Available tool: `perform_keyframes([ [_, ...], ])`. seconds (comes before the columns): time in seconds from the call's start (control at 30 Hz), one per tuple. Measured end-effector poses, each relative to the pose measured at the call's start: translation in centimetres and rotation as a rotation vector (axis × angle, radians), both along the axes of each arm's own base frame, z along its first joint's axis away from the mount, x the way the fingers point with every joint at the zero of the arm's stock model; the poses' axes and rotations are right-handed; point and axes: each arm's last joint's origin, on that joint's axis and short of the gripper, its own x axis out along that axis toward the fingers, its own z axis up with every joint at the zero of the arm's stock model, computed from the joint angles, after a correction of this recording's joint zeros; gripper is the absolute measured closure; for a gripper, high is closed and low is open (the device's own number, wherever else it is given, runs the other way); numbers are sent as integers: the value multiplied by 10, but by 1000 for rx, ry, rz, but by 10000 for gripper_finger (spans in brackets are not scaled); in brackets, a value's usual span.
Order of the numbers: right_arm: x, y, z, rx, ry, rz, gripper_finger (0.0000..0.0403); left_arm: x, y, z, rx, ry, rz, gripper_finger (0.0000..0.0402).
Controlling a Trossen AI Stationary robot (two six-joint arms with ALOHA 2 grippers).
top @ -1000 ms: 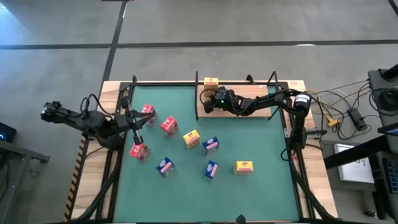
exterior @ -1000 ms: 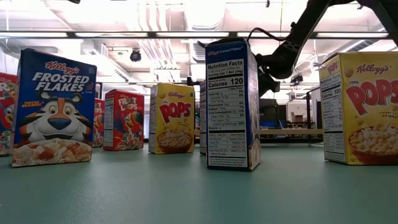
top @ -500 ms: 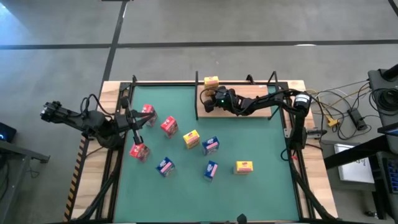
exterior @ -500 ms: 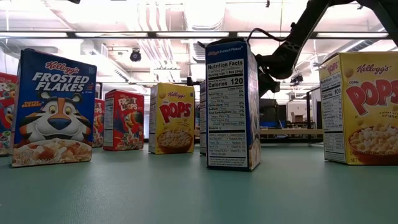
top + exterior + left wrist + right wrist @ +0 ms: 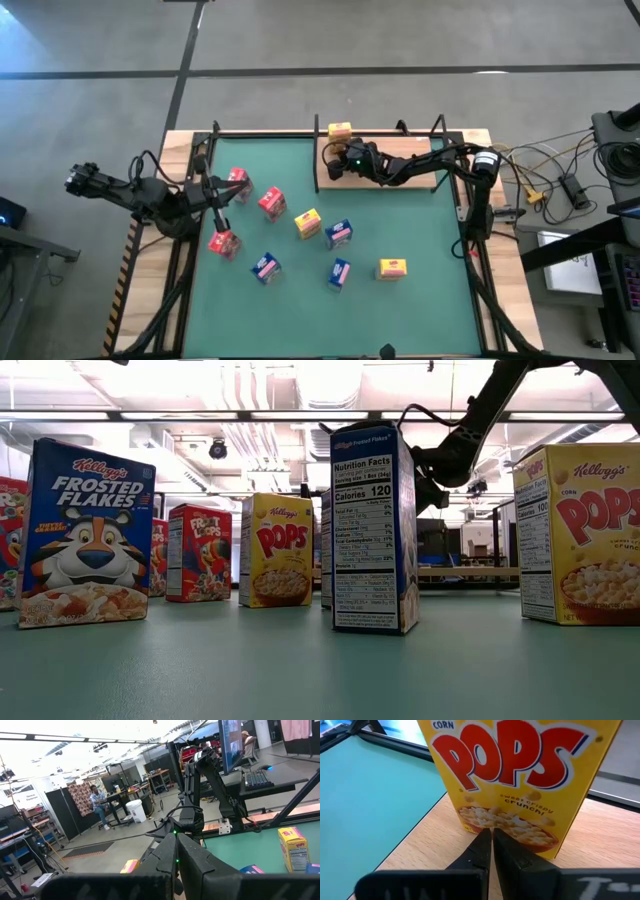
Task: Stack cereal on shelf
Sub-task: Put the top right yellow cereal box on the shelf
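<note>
Hovering over the wood shelf (image 5: 440, 845), my right gripper (image 5: 491, 842) is pinched shut and empty, yellow box (image 5: 520, 775) just ahead, green mat (image 5: 370, 795) alongside.

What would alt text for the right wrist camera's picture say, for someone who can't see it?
A yellow Corn Pops cereal box stands upright on a light-wood shelf board, filling most of the view. The right gripper, its two dark fingers shut together and holding nothing, points at the foot of the box. Green table mat lies beside the board.
</note>
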Motion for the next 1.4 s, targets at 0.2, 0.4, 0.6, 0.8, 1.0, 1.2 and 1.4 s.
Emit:
perform_keyframes([
  [0.2, 0, 0, 0, 4, -3, 6, 392, 0, 0, 0, 0, -1, 0, 401],
  [0.4, 1, 1, 0, 20, -17, 29, 392, 0, 0, 0, 0, -2, 0, 401],
  [0.6, 3, 0, 4, -14, -49, 36, 392, 0, 0, 2, -5, -15, 0, 401],
  [0.8, 4, -1, 7, -43, -58, 43, 392, 0, 0, 2, -6, -17, 0, 401],
  [1.0, 4, -1, 7, -52, -58, 40, 392, 0, 0, 2, -6, -17, 0, 401],
  [1.2, 4, -2, 8, -60, -50, 46, 392, 0, 0, 2, -6, -17, 0, 401],
  [1.4, 4, 15, 30, -65, -49, 152, 392, 0, 0, 2, -8, -17, 0, 402],
])
